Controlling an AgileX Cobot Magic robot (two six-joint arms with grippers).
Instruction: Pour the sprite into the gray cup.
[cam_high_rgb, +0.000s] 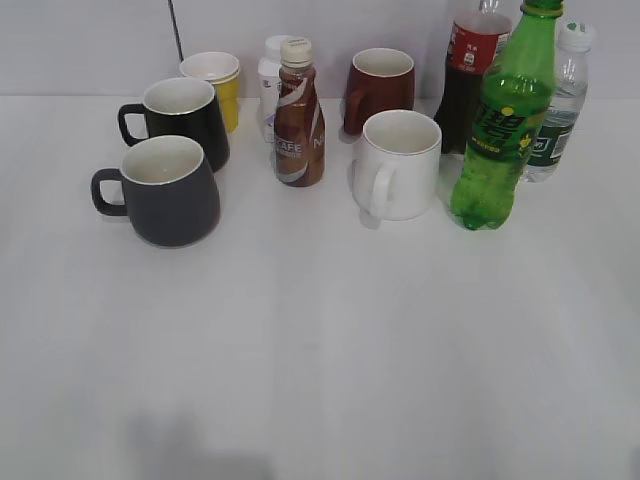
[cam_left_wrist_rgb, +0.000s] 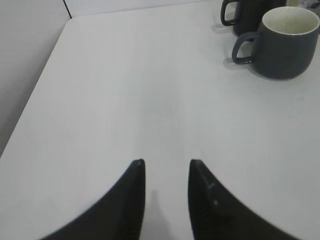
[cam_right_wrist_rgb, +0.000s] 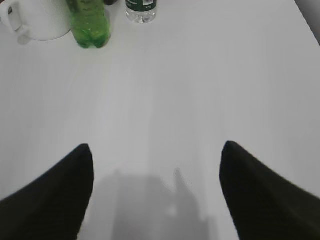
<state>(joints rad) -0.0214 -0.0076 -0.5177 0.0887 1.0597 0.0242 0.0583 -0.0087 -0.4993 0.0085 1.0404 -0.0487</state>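
Note:
The sprite (cam_high_rgb: 503, 125), a tall green bottle with a green-and-yellow label, stands upright at the right of the exterior view; its base shows in the right wrist view (cam_right_wrist_rgb: 90, 22). The gray cup (cam_high_rgb: 165, 190), dark gray with a cream inside and its handle to the left, stands at the left; it also shows in the left wrist view (cam_left_wrist_rgb: 284, 42). My left gripper (cam_left_wrist_rgb: 167, 162) is open and empty above bare table, well short of the cup. My right gripper (cam_right_wrist_rgb: 157, 147) is wide open and empty, well short of the sprite. Neither gripper shows in the exterior view.
A black mug (cam_high_rgb: 185, 118) stands behind the gray cup, a yellow cup (cam_high_rgb: 215, 85) behind that. A brown coffee bottle (cam_high_rgb: 298, 115), a dark red mug (cam_high_rgb: 380, 88), a white mug (cam_high_rgb: 397, 163), a cola bottle (cam_high_rgb: 470, 75) and a clear water bottle (cam_high_rgb: 560, 105) crowd the back. The table's left edge (cam_left_wrist_rgb: 30, 100) is near.

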